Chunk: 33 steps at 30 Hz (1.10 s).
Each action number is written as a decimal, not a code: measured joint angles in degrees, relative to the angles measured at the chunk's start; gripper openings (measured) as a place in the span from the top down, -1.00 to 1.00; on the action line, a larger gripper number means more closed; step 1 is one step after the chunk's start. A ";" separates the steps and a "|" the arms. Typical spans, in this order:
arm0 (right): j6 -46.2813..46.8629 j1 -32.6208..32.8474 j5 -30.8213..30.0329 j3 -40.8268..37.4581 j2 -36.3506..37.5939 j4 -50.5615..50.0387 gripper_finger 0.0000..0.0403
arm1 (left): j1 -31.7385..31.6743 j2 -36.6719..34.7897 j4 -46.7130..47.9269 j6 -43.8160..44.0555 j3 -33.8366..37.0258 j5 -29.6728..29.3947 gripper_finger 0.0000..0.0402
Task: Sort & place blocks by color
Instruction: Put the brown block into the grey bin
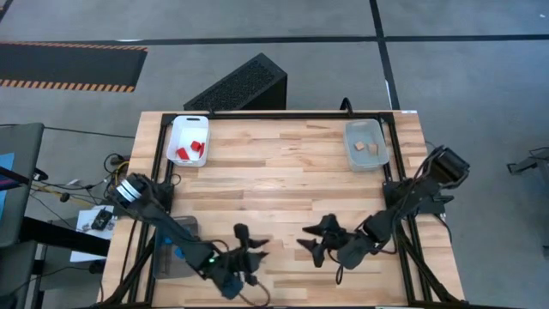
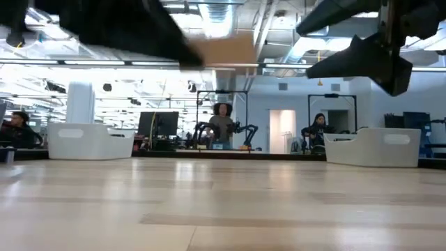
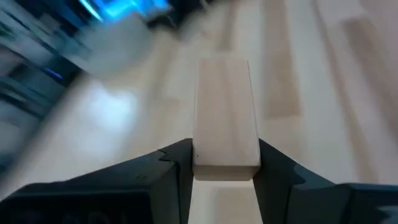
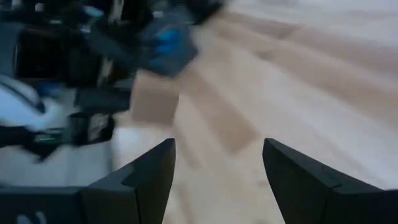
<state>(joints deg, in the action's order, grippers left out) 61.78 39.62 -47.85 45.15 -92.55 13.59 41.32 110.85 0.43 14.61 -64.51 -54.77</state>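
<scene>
My left tool [image 3: 225, 168] pinches a plain wood block [image 3: 226, 118] above the pale plank desk [image 1: 283, 172]; my right tool [image 4: 219, 163] is spread; people sit in the room behind.

wooden table [image 1: 283, 163]: pale planks, dark frame along its edges. white tray [image 1: 190, 140]: far left corner of the table. clear tray [image 1: 365, 143]: far right corner. grey tray [image 1: 171, 249]: near left corner of the table (partly hidden). black ribbed box [image 1: 238, 86]: on the floor beyond the far edge. background, low view: seated people [image 2: 221, 124] at desks, monitors, ceiling lights.
</scene>
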 joint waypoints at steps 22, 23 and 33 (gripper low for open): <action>-14.08 -5.51 16.96 3.04 -9.74 29.92 -0.32 | 2.72 -5.89 -0.59 -24.90 0.00 -9.97 0.48; -15.11 -5.93 18.25 3.41 -10.41 31.94 -0.32 | 2.60 -5.89 -0.65 -25.07 0.02 -9.87 0.48; -16.96 -9.20 22.38 4.72 -11.48 34.00 -0.27 | 2.19 -5.89 -0.22 -25.58 0.02 -7.44 0.47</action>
<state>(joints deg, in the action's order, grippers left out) 44.82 30.42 -25.47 49.87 -104.03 47.59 43.51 104.97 0.21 -10.98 -64.49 -62.22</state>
